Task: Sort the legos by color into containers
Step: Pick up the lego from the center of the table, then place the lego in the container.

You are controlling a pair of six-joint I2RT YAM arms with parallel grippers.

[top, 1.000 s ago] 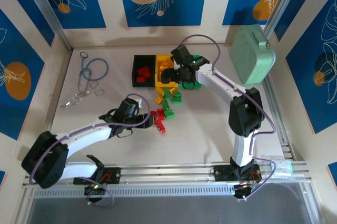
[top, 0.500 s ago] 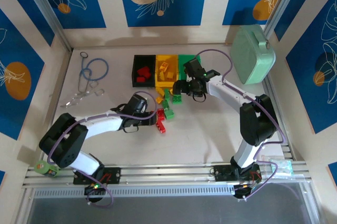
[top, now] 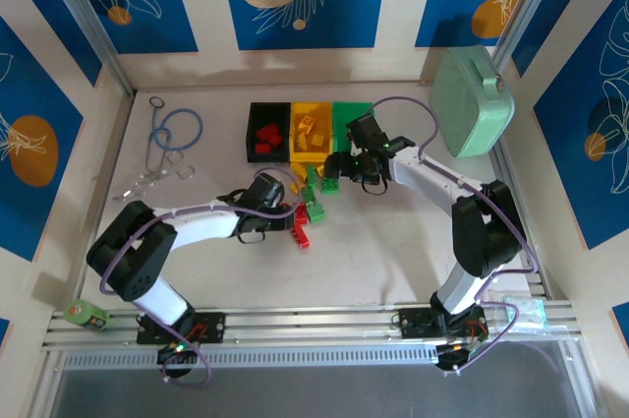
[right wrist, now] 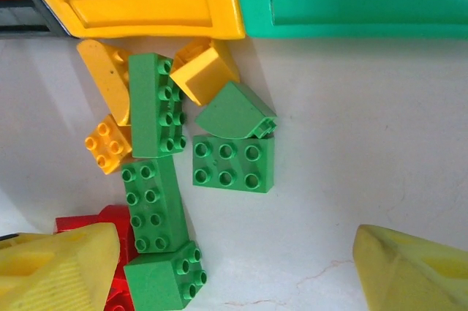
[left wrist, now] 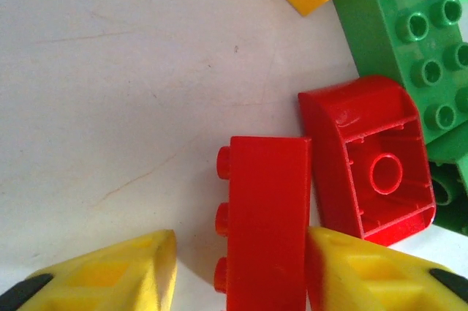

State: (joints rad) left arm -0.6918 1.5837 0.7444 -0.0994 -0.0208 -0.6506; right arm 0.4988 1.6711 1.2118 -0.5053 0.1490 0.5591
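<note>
Quick tally: three bins at 12 o'clock, so black bin (top: 267,106), yellow bin (top: 313,105), green bin (top: 346,108); loose below them, five green bricks (right wrist: 232,163); three yellow bricks (right wrist: 108,144); three red bricks (left wrist: 267,216); one mint case (top: 472,103) at 2 o'clock.

red brick (left wrist: 267,223): glossy, smooth plastic
green bricks (right wrist: 234,163): shiny studded plastic
yellow bin (right wrist: 153,7): smooth plastic, soft sheen
table (left wrist: 110,91): matt white, faintly scratched
near rails (top: 324,320): bare ribbed metal
</note>
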